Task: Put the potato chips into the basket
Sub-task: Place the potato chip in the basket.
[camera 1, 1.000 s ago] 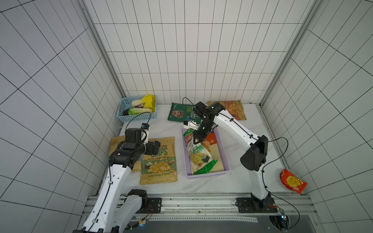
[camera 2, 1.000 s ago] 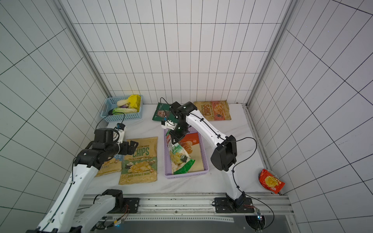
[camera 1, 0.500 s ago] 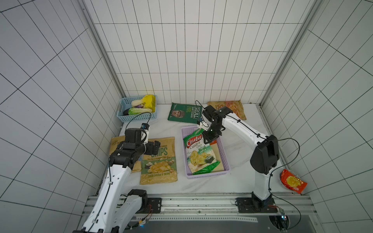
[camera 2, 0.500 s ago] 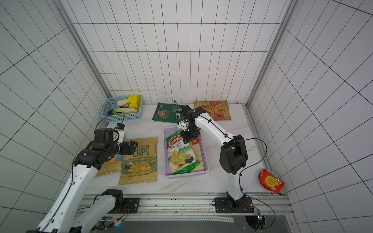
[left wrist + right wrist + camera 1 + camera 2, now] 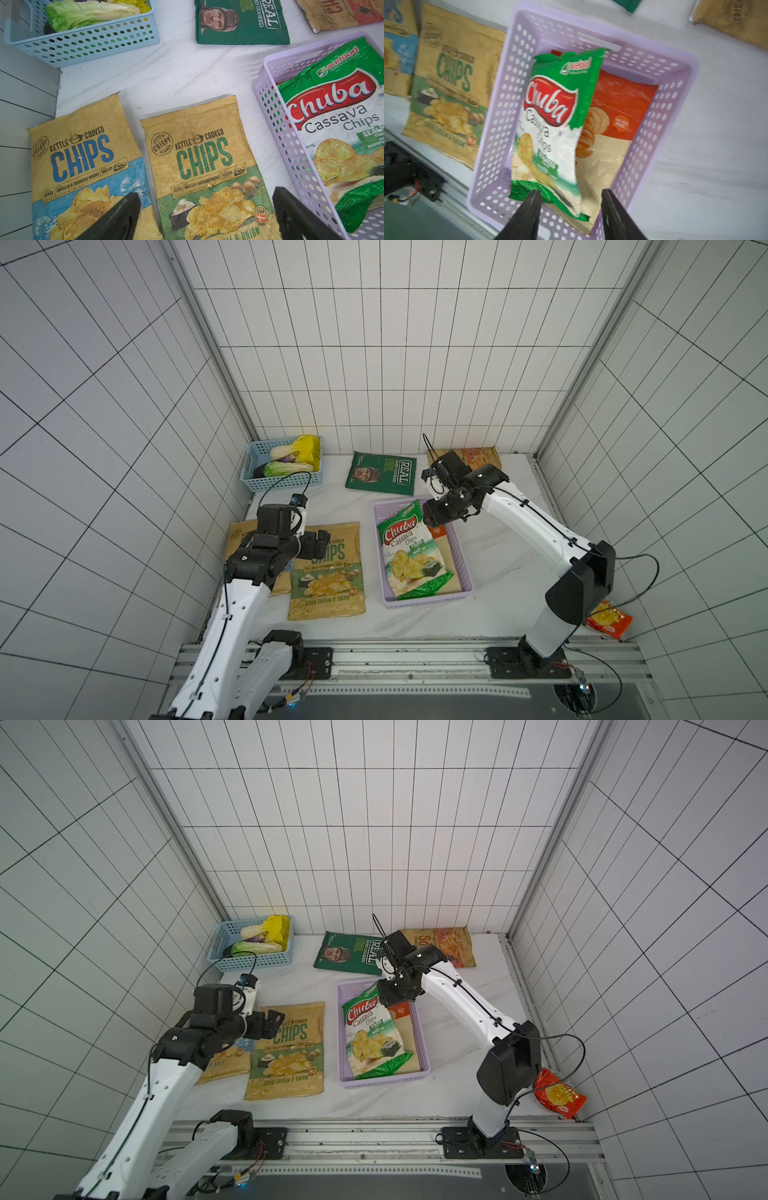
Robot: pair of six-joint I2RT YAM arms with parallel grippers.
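Spread and empty, the right hand hovers over the far end of the shallow lilac plastic basket, where the green-and-white Chuba cassava bag lies askew atop an orange-and-cream bag, a slant later bags could slide off.

**Top pair:** mounted high above my base rail, looking steeply down at the whole table from far off; both top views held almost the same scene.

**Left wrist:** near, low over the green-lettered CHIPS bag, and faced rearward.

**Right wrist:** near, and looked down into the lilac basket.

**Overlap:** my wrist views shared that basket and the Chuba bag.
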